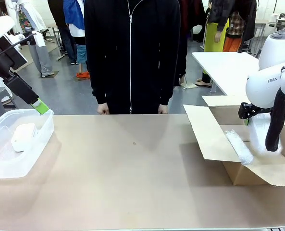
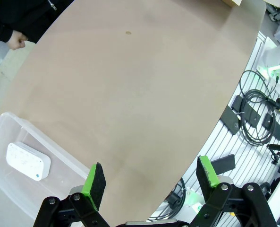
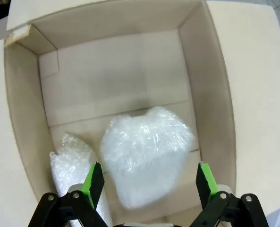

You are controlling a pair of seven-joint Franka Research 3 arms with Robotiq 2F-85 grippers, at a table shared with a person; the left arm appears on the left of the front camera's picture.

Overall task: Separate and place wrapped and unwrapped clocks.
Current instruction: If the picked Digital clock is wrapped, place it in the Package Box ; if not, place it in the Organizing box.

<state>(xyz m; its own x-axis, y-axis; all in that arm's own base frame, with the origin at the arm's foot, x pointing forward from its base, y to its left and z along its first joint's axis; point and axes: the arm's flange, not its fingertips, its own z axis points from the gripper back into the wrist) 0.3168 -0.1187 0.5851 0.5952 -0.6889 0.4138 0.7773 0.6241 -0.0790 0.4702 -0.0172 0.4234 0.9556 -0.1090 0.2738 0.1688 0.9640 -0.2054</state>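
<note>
My right jaws [image 3: 145, 182] are wide apart and hold nothing. They hang over the open cardboard box [image 3: 208, 94] at the right edge of the surface [image 1: 132, 183]. Right below them, between my two green pads [image 3: 93, 183], is a fat bundle in bubble wrap [image 3: 147, 153]. It is still falling to the box floor and my pads do not touch it. Just beside it, against the box wall, lies a second wrapped bundle [image 3: 72, 163]. From the front I can see that one poking up along the near left wall of the box [image 1: 239, 147], while my right arm hides much of the inside.

My left jaws [image 2: 151, 182] are also wide apart and hold nothing. They hang over the left edge of the surface, near the far rim of a clear plastic tub [image 1: 42, 129]. The bare white clock [image 1: 23, 136] lies flat in the tub, below my left jaws and a bit to the side, not touching them. In my left wrist view it [image 2: 28, 161] sits well off to one side of my pads.

The middle of the surface is bare brown with one small dark spot [image 1: 134, 143]. A person in a black zip jacket [image 1: 130, 53] stands at the far edge, both hands hanging down at the edge, well apart from my jaws.
</note>
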